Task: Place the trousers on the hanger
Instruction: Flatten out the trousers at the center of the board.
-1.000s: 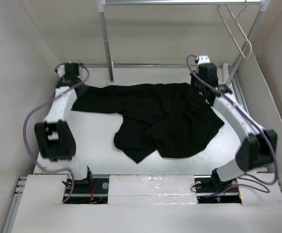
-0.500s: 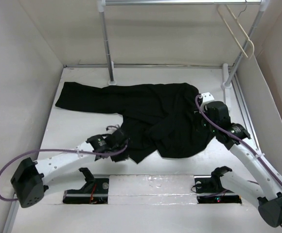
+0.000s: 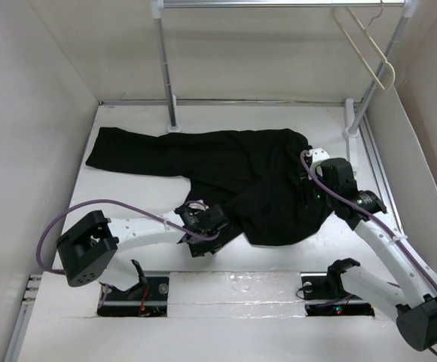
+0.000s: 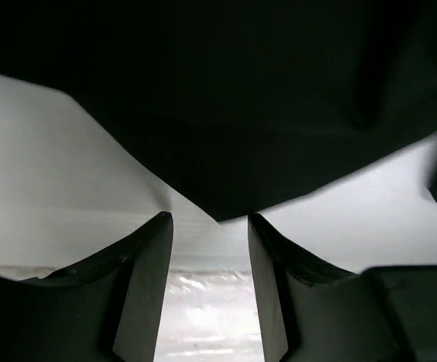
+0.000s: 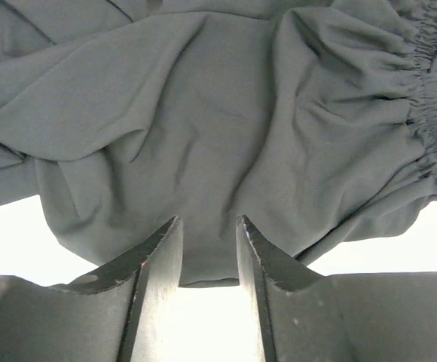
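The black trousers [image 3: 233, 181] lie crumpled across the table, one leg stretched to the far left. The cream hanger [image 3: 365, 45] hangs by its hook from the rack bar at the top right. My left gripper [image 3: 212, 230] sits low at the trousers' near hem corner. In the left wrist view it [image 4: 209, 219] is open, with the cloth corner [image 4: 218, 204] just past the fingertips and nothing between them. My right gripper [image 3: 309, 197] rests over the trousers' right side. In the right wrist view it [image 5: 209, 220] is open, and a cloth edge [image 5: 207, 260] lies below its fingers, beside the gathered waistband [image 5: 429, 98].
White rack poles stand at the back left [image 3: 166, 68] and back right [image 3: 373, 83], with the rack's base rail [image 3: 377, 158] running along the right wall. Enclosure walls close in on the left, back and right. The arm bases sit on dark plates either side of a white strip [image 3: 233, 290] at the near edge.
Both arms have swung from the back of the table down over the trousers: the left to the near hem, the right to the right side. Both jaws now stand wider apart.
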### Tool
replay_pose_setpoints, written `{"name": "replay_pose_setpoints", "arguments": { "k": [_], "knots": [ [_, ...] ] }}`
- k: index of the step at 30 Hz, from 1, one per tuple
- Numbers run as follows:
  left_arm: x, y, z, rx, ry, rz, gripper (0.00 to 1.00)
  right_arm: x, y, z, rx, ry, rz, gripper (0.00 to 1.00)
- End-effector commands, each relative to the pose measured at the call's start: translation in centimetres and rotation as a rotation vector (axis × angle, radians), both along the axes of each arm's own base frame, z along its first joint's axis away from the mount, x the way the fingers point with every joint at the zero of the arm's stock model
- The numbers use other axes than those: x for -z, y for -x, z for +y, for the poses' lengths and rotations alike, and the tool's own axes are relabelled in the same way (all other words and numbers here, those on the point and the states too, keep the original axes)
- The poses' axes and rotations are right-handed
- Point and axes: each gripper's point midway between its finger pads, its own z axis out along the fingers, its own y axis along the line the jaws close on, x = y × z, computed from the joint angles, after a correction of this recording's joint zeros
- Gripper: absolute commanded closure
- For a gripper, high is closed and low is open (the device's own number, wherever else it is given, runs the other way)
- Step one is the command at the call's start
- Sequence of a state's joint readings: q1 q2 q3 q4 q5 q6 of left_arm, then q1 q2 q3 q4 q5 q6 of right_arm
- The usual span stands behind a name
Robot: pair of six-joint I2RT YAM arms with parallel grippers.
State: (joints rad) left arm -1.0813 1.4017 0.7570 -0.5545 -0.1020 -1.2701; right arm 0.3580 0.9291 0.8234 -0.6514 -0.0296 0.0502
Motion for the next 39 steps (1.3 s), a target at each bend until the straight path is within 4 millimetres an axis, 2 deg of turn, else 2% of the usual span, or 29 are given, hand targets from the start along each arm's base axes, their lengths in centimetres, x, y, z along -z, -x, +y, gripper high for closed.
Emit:
{"name": "replay_pose_setpoints", "arguments": {
  "k": [1,5,6,8,9,11,12,13,14,15,16,17,20,23,24,27,28,30,32,33,34,35,37,39],
  "knots": [
    [1.0,-0.7,1.0,-0.061,0.005,-0.016,0.59,-1.3,0.2,0.2,-0.024,-0.030,-0.043,0.59],
    [2.9,-1.0,1.8,-0.059,-0.071,0.000,0.60,-0.6,0.7,0.6,-0.047,-0.048,-0.025,0.58],
    [3.0,-0.9,2.2,-0.056,-0.094,0.003,0.69,-0.4,0.9,0.6,-0.048,-0.049,-0.020,0.58],
    [2.2,-1.3,2.9,-0.059,-0.132,-0.022,1.00,-0.1,0.7,0.5,-0.042,-0.044,-0.018,0.59],
    [1.4,-1.8,3.1,-0.064,-0.142,-0.047,1.00,0.5,0.8,0.3,-0.036,-0.032,-0.008,0.58],
    [-2.6,-3.7,2.6,-0.083,-0.111,-0.152,1.00,1.0,0.5,0.0,-0.022,-0.018,-0.010,0.61],
    [-4.2,-3.6,3.9,-0.087,-0.153,-0.161,1.00,1.2,0.5,0.0,-0.022,-0.015,-0.006,0.62],
    [-7.3,-4.8,3.3,-0.105,-0.117,-0.227,1.00,1.3,0.1,-0.1,-0.012,-0.016,-0.012,0.62],
    [-9.8,-4.4,4.6,-0.111,-0.114,-0.247,1.00,1.5,0.0,-0.2,-0.011,-0.011,-0.009,0.62],
    [-11.5,-4.4,5.1,-0.123,-0.099,-0.272,1.00,1.9,-0.3,-0.5,0.007,-0.003,0.004,0.62],
    [-14.3,-5.1,5.4,-0.162,-0.061,-0.320,1.00,2.0,-0.6,-0.8,0.021,0.000,0.008,0.62],
    [-15.9,-4.6,6.9,-0.186,-0.055,-0.329,1.00,2.3,-0.7,-1.1,0.033,0.003,0.017,0.62],
    [-19.2,-5.1,8.7,-0.218,0.063,-0.354,1.00,3.3,-1.3,-1.8,0.063,0.002,0.044,0.55],
    [-21.2,-5.5,9.9,-0.266,0.144,-0.354,1.00,4.0,-1.9,-2.7,0.085,-0.010,0.067,0.42],
    [-23.2,-6.0,10.3,-0.305,0.200,-0.390,1.00,4.1,-2.3,-3.1,0.096,-0.022,0.064,0.39],
    [-27.9,-6.9,10.7,-0.323,0.268,-0.500,1.00,4.3,-2.6,-3.9,0.090,-0.011,0.061,0.39],
    [-31.3,-7.5,11.6,-0.346,0.292,-0.602,1.00,4.4,-2.7,-4.1,0.093,-0.014,0.067,0.39],
    [-33.1,-8.0,12.4,-0.341,0.272,-0.672,1.00,4.7,-2.6,-4.1,0.090,-0.021,0.078,0.38],
    [-30.9,-8.0,11.6,-0.303,0.242,-0.610,1.00,4.7,-2.7,-4.1,0.090,-0.031,0.076,0.38],
    [-29.4,-7.9,10.8,-0.285,0.240,-0.560,0.95,4.6,-2.7,-4.1,0.094,-0.035,0.076,0.38],
    [-25.5,-7.1,9.3,-0.201,0.226,-0.448,0.85,4.8,-2.6,-4.1,0.098,-0.035,0.080,0.38],
    [-23.9,-7.1,8.2,-0.170,0.238,-0.410,0.72,5.0,-2.6,-4.7,0.123,-0.029,0.088,0.38],
    [-20.4,-6.1,7.8,-0.144,0.211,-0.314,0.70,4.7,-2.7,-5.7,0.166,-0.029,0.079,0.37],
    [-20.1,-6.0,8.6,-0.181,0.187,-0.313,0.67,4.4,-2.7,-6.7,0.214,-0.019,0.069,0.37]
  ]
}}
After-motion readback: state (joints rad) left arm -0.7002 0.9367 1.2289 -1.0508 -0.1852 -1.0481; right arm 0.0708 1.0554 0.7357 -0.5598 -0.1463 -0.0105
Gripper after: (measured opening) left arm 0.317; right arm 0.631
